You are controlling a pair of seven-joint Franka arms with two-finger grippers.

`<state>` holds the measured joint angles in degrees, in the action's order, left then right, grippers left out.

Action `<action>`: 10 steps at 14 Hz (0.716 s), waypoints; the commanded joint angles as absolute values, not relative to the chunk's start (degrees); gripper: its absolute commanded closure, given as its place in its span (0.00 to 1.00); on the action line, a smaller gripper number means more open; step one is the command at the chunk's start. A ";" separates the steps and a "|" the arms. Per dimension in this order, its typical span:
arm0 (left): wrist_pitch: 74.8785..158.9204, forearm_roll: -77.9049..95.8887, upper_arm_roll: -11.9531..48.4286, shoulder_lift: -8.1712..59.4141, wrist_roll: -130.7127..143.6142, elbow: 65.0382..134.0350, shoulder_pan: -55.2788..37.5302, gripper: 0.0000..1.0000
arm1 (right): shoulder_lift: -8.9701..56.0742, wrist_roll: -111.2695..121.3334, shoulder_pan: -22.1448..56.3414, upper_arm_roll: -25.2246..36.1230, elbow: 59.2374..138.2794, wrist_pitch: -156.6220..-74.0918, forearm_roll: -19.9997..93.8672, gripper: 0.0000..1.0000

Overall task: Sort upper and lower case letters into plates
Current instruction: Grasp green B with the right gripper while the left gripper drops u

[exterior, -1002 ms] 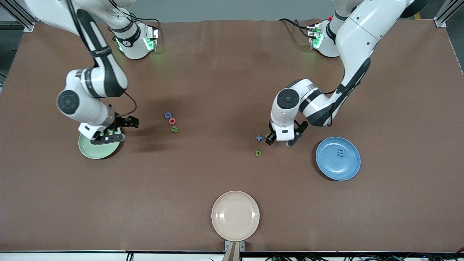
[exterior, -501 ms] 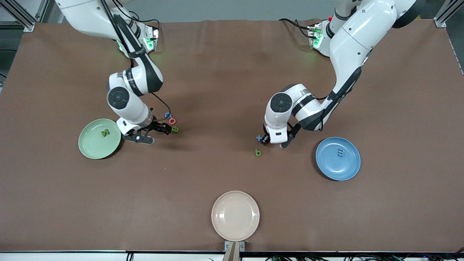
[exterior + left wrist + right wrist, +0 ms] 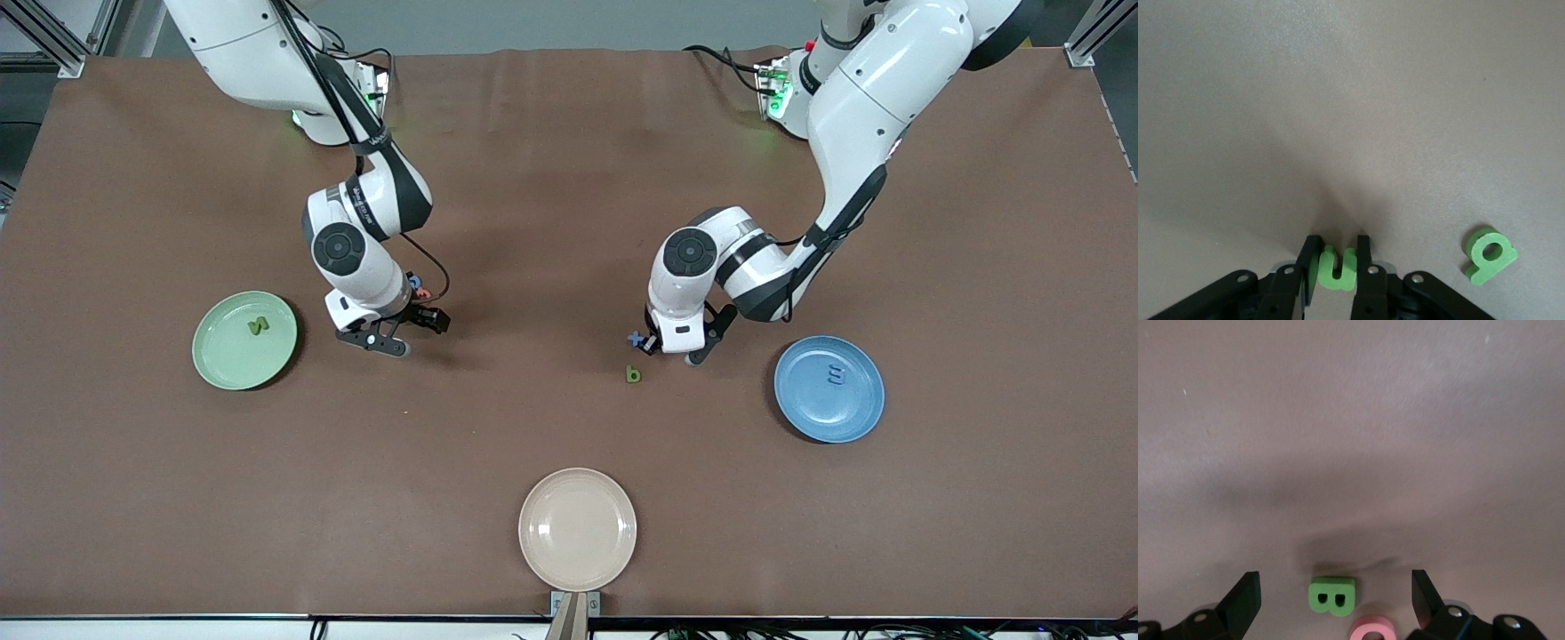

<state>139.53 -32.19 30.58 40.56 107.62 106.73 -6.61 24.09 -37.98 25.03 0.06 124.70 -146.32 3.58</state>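
The left gripper (image 3: 1336, 273) is down at the brown desk (image 3: 569, 427), its fingers pinched on a chunky green "u" (image 3: 1335, 269), a grip only the left wrist view shows; in the front view the arm hides that letter. A green "b" (image 3: 633, 374) lies just beside it, nearer the camera, and a blue "x" (image 3: 635, 339) peeks out at the gripper's edge. The right gripper (image 3: 1335, 600) hangs spread wide and empty above a green "B" (image 3: 1332, 595), with a pink-red round letter (image 3: 1373, 629) close beside it. A green "N" (image 3: 258, 326) sits in the glossy pale green plate (image 3: 222, 364); a blue letter (image 3: 834, 376) rests in the blue plate (image 3: 813, 418). The cream plate (image 3: 578, 529) is nearest the camera.
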 commanded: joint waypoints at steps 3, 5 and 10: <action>136.24 -33.84 30.59 34.29 104.96 106.79 -1.51 1.00 | 25.75 -39.20 26.98 0.70 124.01 -146.16 4.66 0.14; 134.66 -33.84 30.59 32.35 98.99 106.96 2.09 1.00 | 26.19 -39.20 27.25 0.70 124.01 -146.16 4.66 0.20; 134.47 -33.84 30.59 31.73 85.62 107.14 10.53 0.99 | 26.54 -39.20 27.25 0.62 123.93 -146.16 4.66 0.37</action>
<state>134.73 -32.72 30.26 32.68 88.21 105.73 8.32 26.06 -38.76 26.44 0.11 124.53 -146.32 3.59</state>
